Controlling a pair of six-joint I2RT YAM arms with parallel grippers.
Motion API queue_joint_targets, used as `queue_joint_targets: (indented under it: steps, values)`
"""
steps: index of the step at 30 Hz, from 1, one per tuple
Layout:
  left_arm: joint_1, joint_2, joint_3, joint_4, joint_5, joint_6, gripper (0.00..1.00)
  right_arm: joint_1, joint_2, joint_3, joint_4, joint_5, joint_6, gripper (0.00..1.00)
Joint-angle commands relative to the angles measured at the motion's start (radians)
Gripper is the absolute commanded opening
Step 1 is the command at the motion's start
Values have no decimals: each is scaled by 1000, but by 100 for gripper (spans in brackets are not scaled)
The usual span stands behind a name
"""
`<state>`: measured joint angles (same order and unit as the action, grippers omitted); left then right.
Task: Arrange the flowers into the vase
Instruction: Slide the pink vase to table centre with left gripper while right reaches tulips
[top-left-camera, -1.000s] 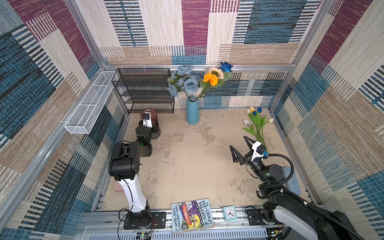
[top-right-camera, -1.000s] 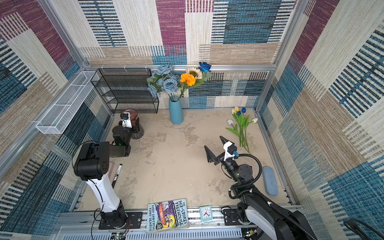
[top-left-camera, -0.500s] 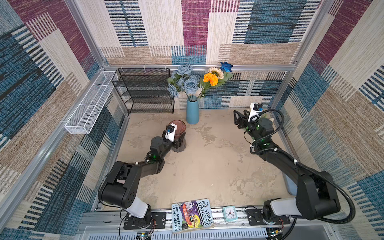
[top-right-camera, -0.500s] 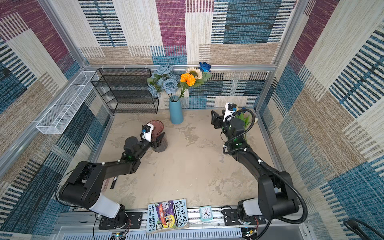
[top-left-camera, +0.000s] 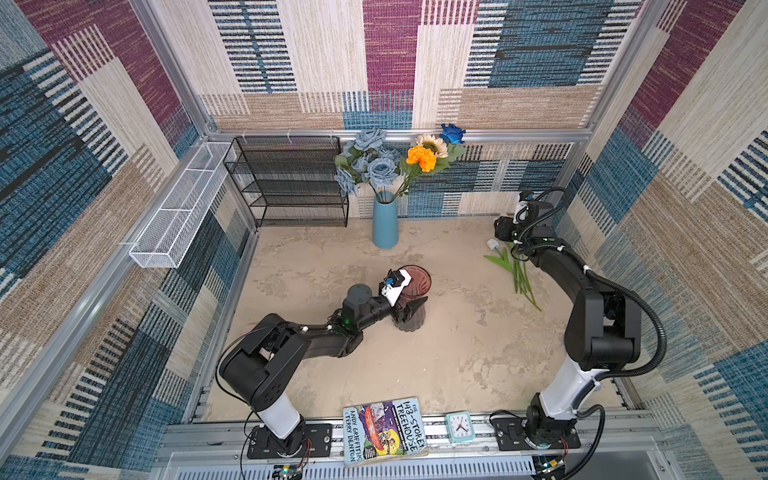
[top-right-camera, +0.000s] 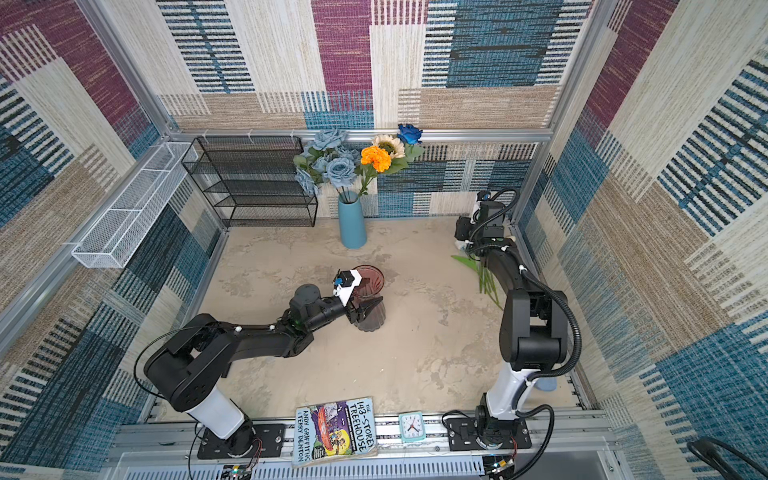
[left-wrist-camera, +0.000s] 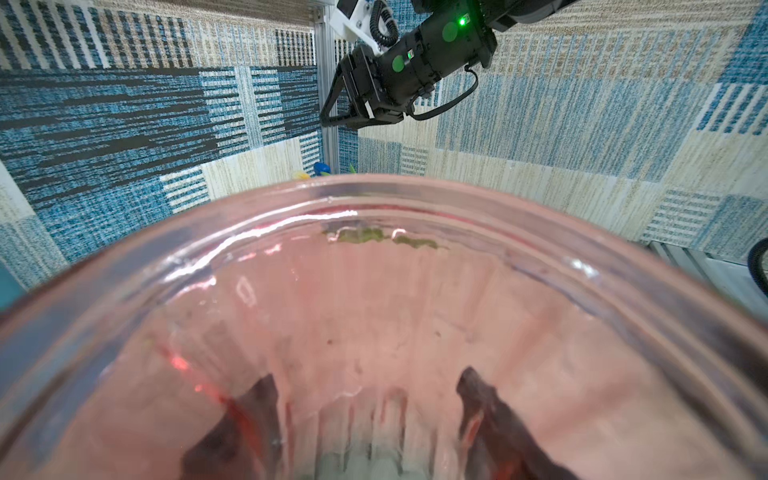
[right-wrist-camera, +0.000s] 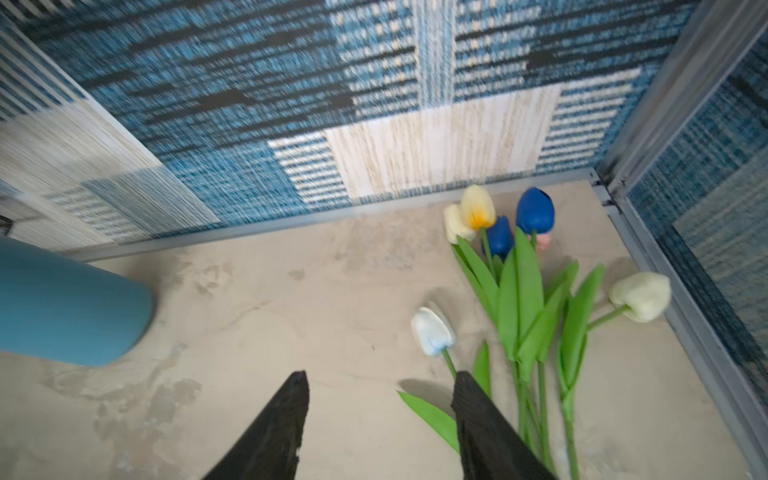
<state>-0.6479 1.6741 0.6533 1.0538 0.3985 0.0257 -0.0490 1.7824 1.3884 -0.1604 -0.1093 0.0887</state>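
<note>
In both top views a pink glass vase (top-left-camera: 417, 277) (top-right-camera: 371, 277) stands upright mid-floor, and my left gripper (top-left-camera: 409, 313) (top-right-camera: 368, 309) holds it just below the rim. The left wrist view looks down into the vase (left-wrist-camera: 374, 311), my fingers (left-wrist-camera: 482, 399) showing dark through the glass on either side. Several tulips (top-left-camera: 517, 274) (right-wrist-camera: 523, 291) lie loose on the floor at the back right. My right gripper (top-left-camera: 500, 232) (right-wrist-camera: 381, 374) hovers just over them, open, with bare floor and a tulip leaf between its fingers. A white tulip (right-wrist-camera: 432, 330) lies beside one finger.
A blue vase (top-left-camera: 385, 224) (right-wrist-camera: 62, 303) at the back wall holds dusty-blue roses (top-left-camera: 370, 166), an orange marigold (top-left-camera: 420, 158), a sunflower (top-left-camera: 432, 144) and a deep-blue rose (top-left-camera: 452, 134). Black wire shelf (top-left-camera: 291, 183) and white wire basket (top-left-camera: 178, 208) at back left; book (top-left-camera: 384, 430) and clock (top-left-camera: 459, 427) on the front rail.
My left arm has carried the pink vase from beside the shelf out to mid-floor. My right arm has swung from the front to the back right over the tulips, its jaws narrowing.
</note>
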Motion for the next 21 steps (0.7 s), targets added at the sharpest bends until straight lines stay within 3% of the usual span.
queue_joint_targets:
  steps: [1,13,15,17,21]
  values:
    - [-3,14,16,144,7,-4,29,3,-1,-5,-82,-26,-73,61]
    - [-16,108,22,189,11,-16,33,4,-50,-81,-15,-29,-90,62]
    - [-17,107,19,179,5,-3,41,3,-61,-93,-1,-26,-92,63]
    - [-18,101,18,169,1,8,43,3,-68,-101,12,-27,-89,64]
    - [-19,90,27,137,-4,36,66,4,-77,-116,44,-38,-81,65]
